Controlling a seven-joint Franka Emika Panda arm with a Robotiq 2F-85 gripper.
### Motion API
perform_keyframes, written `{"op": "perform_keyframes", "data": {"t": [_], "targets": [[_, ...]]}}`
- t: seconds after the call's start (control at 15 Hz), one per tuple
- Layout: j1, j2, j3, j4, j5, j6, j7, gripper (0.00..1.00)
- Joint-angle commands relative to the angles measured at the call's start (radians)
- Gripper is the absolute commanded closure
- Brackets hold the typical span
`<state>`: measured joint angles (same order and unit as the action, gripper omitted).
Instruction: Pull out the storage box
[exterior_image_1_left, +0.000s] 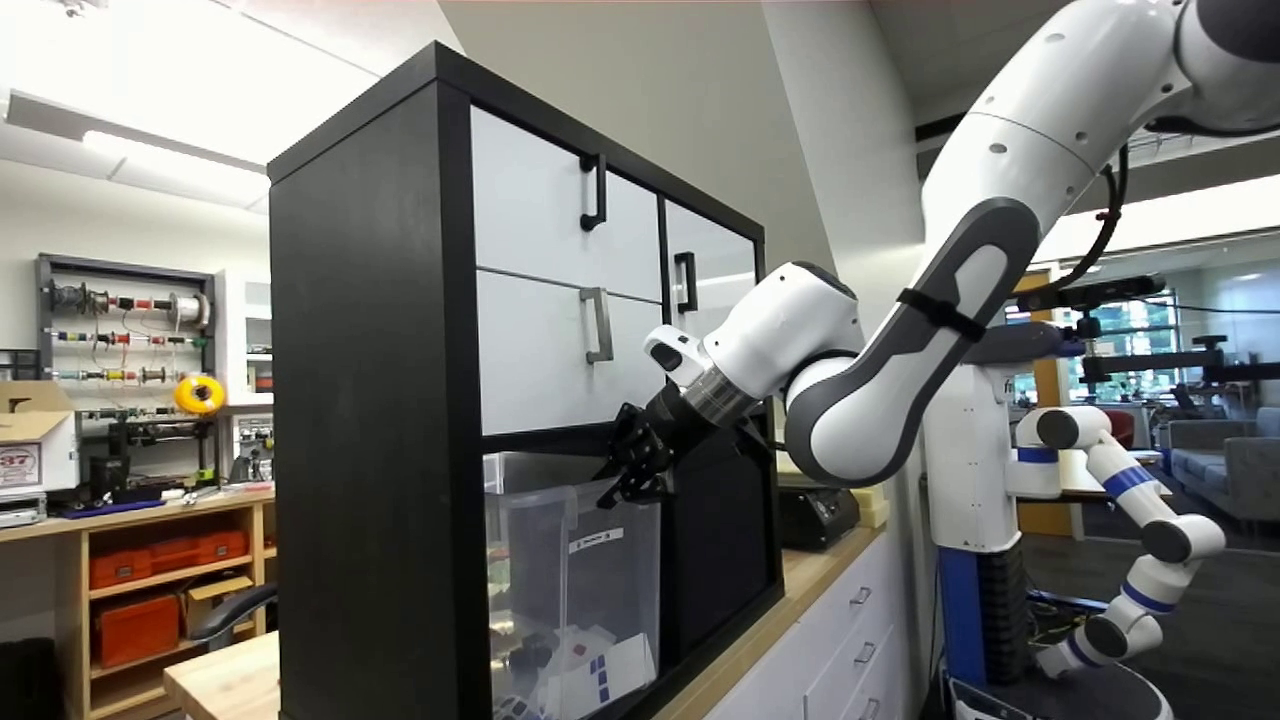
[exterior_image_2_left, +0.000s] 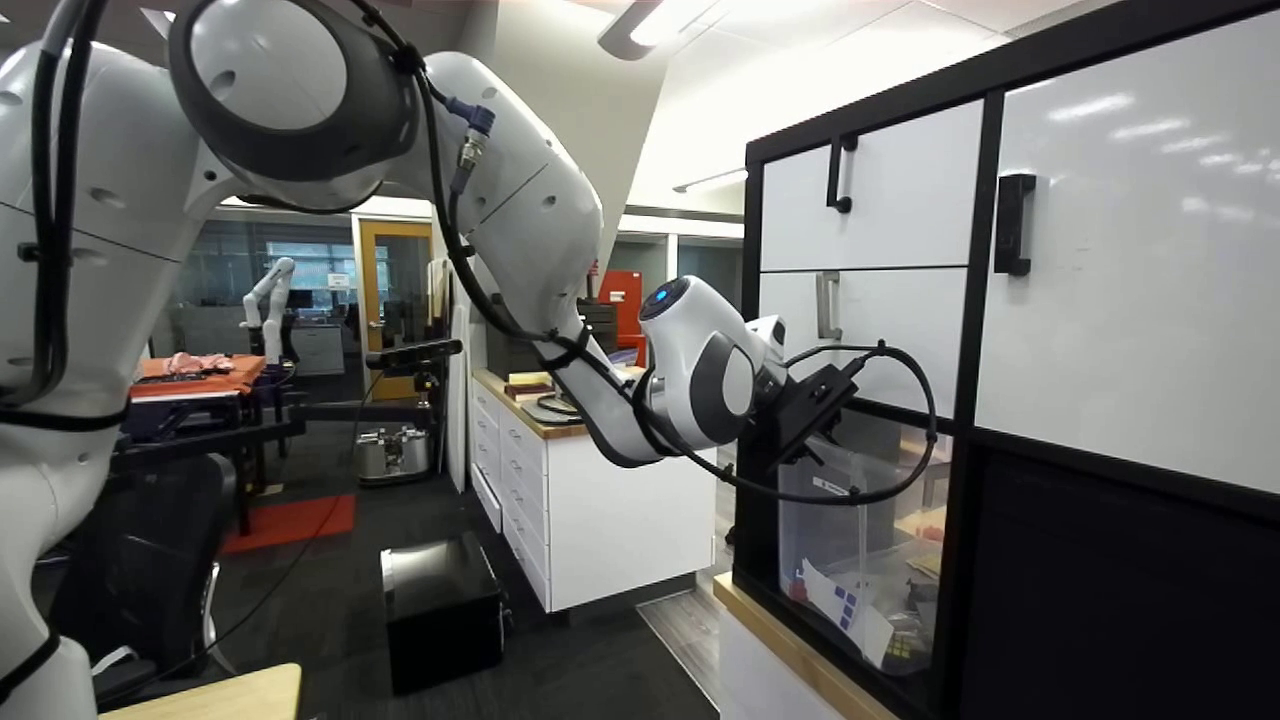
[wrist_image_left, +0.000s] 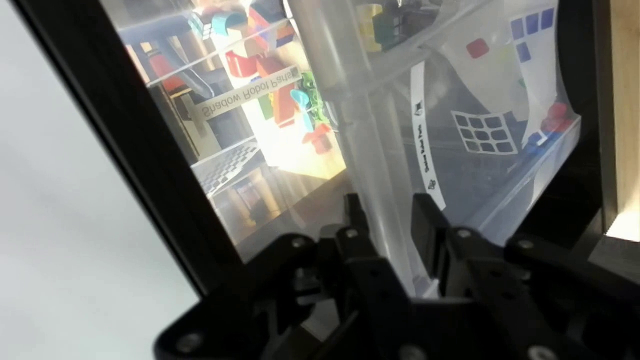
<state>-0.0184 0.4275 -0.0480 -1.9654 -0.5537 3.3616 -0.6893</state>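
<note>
I read "Shadow Robot Parts" twice in the wrist view: on a label strip (wrist_image_left: 247, 93), its letters flipped, and on a narrower white strip (wrist_image_left: 421, 125). In an exterior view, a cardboard box (exterior_image_1_left: 35, 427) is marked "37". The translucent plastic storage box (exterior_image_1_left: 610, 575) sits in a lower cubby of the black shelf unit (exterior_image_1_left: 360, 400), under two white drawers (exterior_image_1_left: 530, 200). I count three handles (exterior_image_1_left: 600, 190), two black, one grey. My end effector (wrist_image_left: 387, 205) straddles the rim (wrist_image_left: 372, 165) with two fingers (wrist_image_left: 431, 220); whether they clamp it, I cannot tell.
</note>
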Motion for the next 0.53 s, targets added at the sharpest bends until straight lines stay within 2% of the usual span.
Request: {"op": "perform_keyframes", "data": {"t": [0.0,0.47], "targets": [[-0.011,-0.067,-0.006,-0.081,-0.049,0.040,-0.008,0.93],[-0.013,-0.170,-0.015,-0.204,-0.099,0.051,-0.006,0.94]]}}
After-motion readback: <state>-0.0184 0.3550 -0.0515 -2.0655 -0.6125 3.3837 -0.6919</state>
